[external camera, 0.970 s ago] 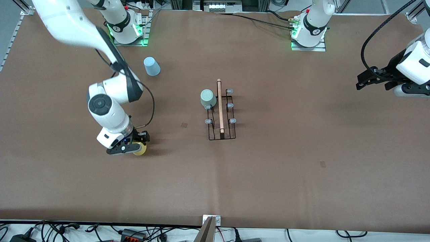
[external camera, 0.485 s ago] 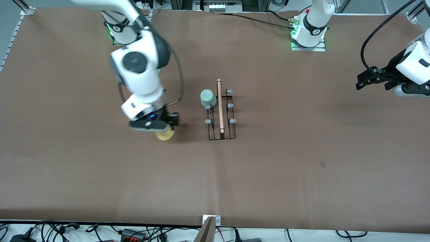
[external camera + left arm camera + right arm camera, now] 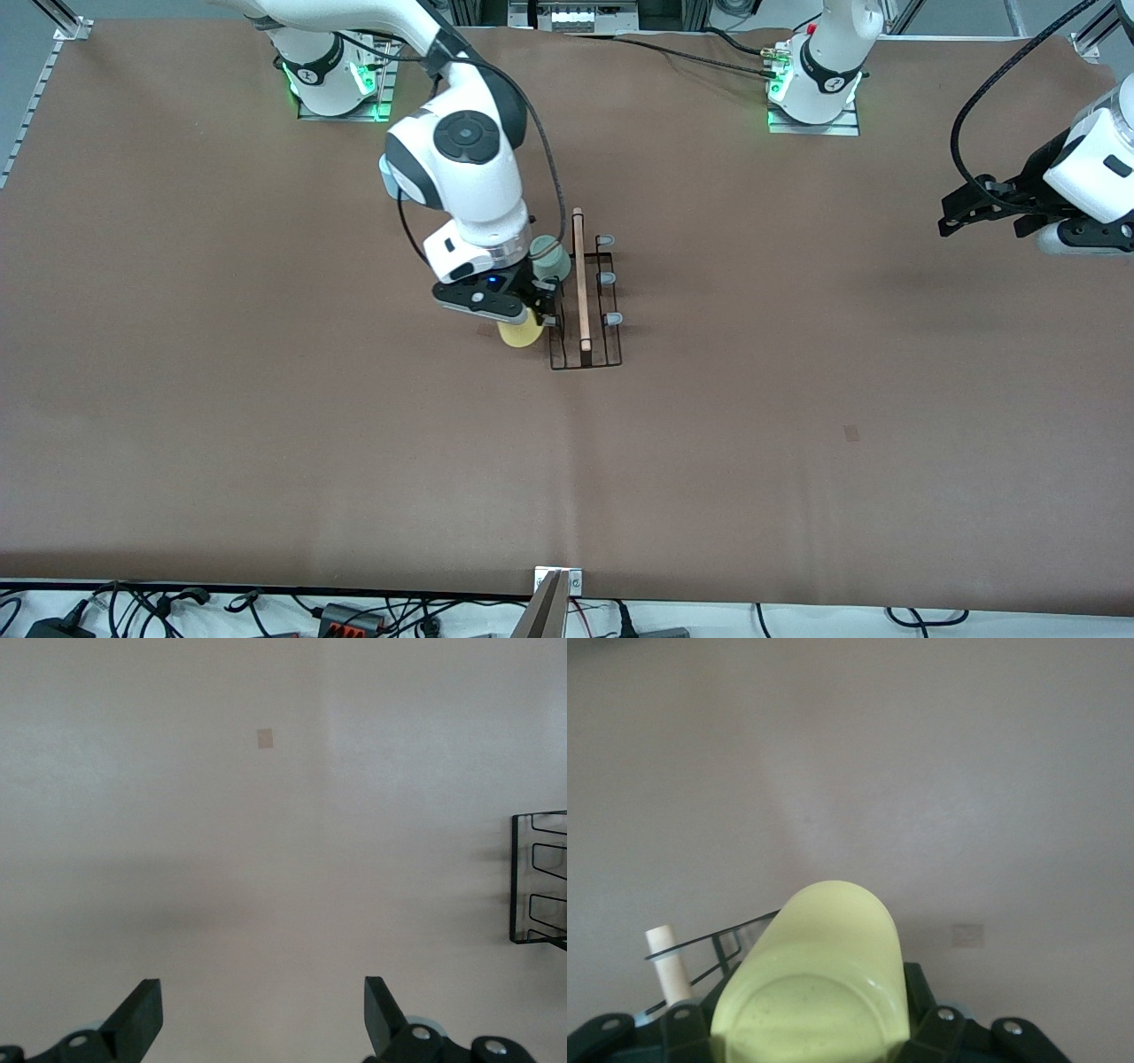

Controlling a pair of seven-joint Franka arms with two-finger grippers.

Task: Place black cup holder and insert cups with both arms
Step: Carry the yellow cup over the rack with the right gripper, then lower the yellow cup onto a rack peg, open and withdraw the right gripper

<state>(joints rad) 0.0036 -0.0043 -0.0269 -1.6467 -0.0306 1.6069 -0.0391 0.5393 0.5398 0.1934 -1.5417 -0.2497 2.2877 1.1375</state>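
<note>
The black cup holder (image 3: 585, 359) stands mid-table, with its wooden rod handle (image 3: 580, 283) along the top. The pale grey-green cup (image 3: 553, 257) sits upside down on a peg at the side toward the right arm's end. My right gripper (image 3: 521, 317) is shut on the yellow cup (image 3: 520, 334), held well above the table, close beside the holder's pegs. In the right wrist view the yellow cup (image 3: 824, 974) fills my jaws, with the holder's wire (image 3: 718, 943) beside it. The light blue cup is hidden by the right arm. My left gripper (image 3: 961, 217) waits open and empty.
A small tape mark (image 3: 851, 432) lies on the brown table cover toward the left arm's end. Cables and plugs lie along the table's edge nearest the front camera. The left wrist view shows a corner of the holder's wire base (image 3: 540, 877).
My right gripper has carried the yellow cup from the right arm's end of the table across to the cup holder's side. The left arm has not moved.
</note>
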